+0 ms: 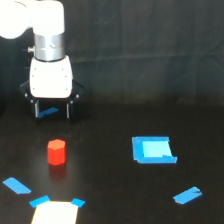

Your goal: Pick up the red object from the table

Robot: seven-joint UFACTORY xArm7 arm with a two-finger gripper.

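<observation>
The red object is a small orange-red faceted block standing upright on the black table, toward the exterior view's left. My gripper hangs from the white arm above and behind the block, clear of it. Its two dark fingers point down with a gap between them, and nothing is held. A strip of blue tape shows through that gap.
A blue tape square with a pale centre lies to the exterior view's right of the block. Blue tape strips lie at the lower left and lower right. A pale patch with blue corners sits at the bottom edge.
</observation>
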